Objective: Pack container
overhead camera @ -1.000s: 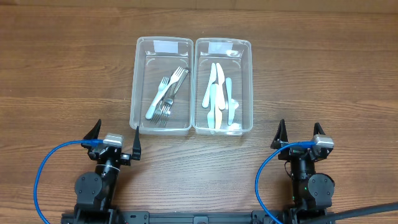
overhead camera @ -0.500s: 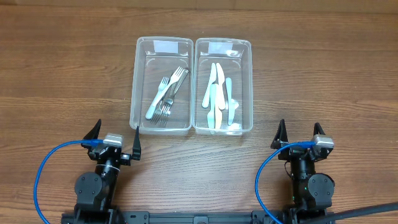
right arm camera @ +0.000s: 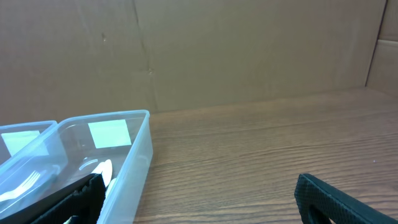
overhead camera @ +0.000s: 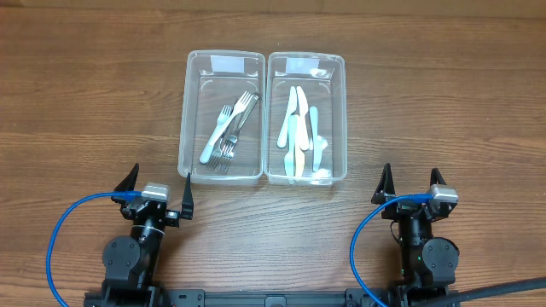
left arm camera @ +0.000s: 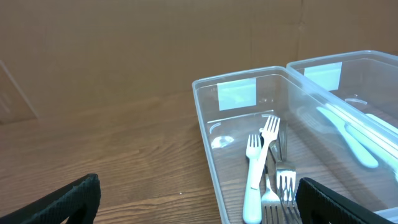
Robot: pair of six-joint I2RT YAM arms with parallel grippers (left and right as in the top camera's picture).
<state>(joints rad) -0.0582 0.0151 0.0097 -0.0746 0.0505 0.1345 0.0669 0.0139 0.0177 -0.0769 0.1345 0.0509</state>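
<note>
On the wooden table [overhead camera: 85, 102], two clear plastic containers are set side by side, touching along their long walls, well ahead of both arms. Several forks [overhead camera: 229, 132], one with a pale blue handle, are heaped in the left container [overhead camera: 182, 128]. Pale knives [overhead camera: 300, 132] are laid lengthwise in the right container [overhead camera: 345, 128]. A white label [overhead camera: 226, 64] is seen on the far end of each container. The left gripper [overhead camera: 159, 184] is held just short of the left container's near corner, its jaws spread wide with nothing between them. The right gripper [overhead camera: 411, 181] is parked to the right of the right container's near end, apart from it, its jaws likewise spread wide and empty. A blue cable [overhead camera: 61, 234] is looped beside each arm base.
</note>
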